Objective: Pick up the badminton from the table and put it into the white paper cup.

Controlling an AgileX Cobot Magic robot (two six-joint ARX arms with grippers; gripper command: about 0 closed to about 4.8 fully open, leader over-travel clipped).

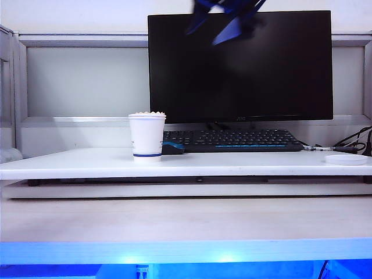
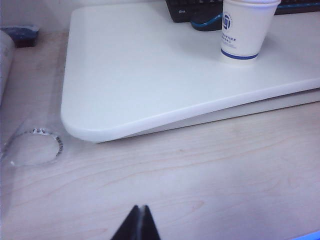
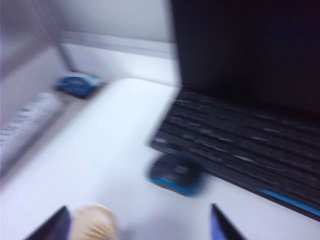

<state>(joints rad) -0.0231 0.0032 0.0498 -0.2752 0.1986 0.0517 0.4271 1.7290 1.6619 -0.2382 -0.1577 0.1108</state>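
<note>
The white paper cup [image 1: 146,138] stands upright on the left half of the table [image 1: 232,163], just in front of the keyboard. The badminton [image 1: 147,114] sits inside it, with only its scalloped cream rim showing above the lip. High above, in front of the monitor's top edge, my right gripper [image 1: 220,24] is a blue blur. In its own view the right gripper [image 3: 140,226] is open, with the cream badminton [image 3: 93,223] blurred below, near one finger. My left gripper [image 2: 139,209] is shut and empty over the wood-grain surface, well short of the cup [image 2: 243,31] and table [image 2: 150,75].
A black monitor [image 1: 239,64] fills the back, with a black keyboard [image 1: 232,140] and a blue-trimmed mouse [image 1: 172,147] before it. A flat white disc [image 1: 346,158] and cables lie at the table's right end. A clear ring [image 2: 32,148] lies on the wood-grain surface.
</note>
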